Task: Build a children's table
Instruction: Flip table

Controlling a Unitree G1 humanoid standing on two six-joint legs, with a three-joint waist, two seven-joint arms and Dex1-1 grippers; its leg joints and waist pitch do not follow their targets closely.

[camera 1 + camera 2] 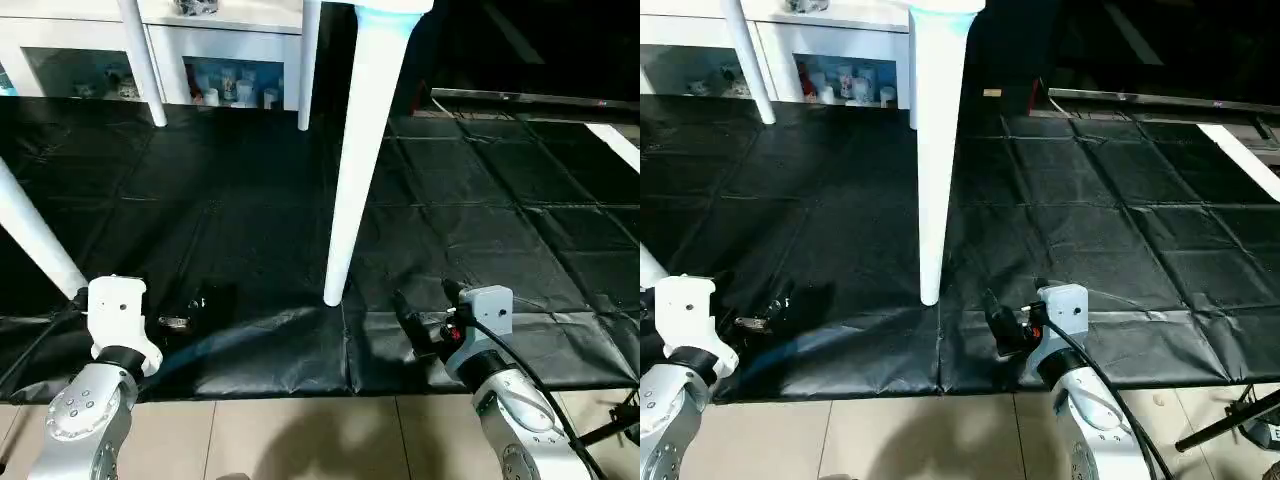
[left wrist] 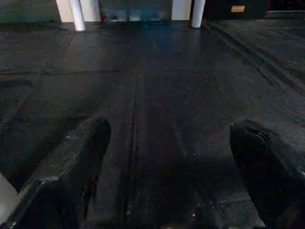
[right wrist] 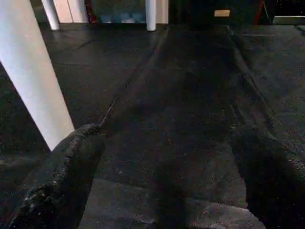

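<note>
The children's table stands upright on the black mat. Its white tapered near leg (image 1: 355, 170) comes down at the centre, and a corner of the top (image 1: 395, 6) shows at the upper edge. Another leg (image 1: 35, 240) slants at the far left, and two far legs (image 1: 143, 60) (image 1: 310, 60) stand at the back. My left gripper (image 1: 205, 305) hovers low over the mat's front left, open and empty. My right gripper (image 1: 425, 300) is open and empty just right of the near leg's foot, which rises beside one finger (image 3: 66, 176) in the right wrist view.
The black mat (image 1: 480, 200) covers the floor, and its front edge meets beige tiles (image 1: 300, 440). A white glass-door cabinet (image 1: 230, 50) with small items stands behind the table. A long dark bar (image 1: 530, 97) lies at the back right. A black stand (image 1: 1230, 420) sits at the lower right.
</note>
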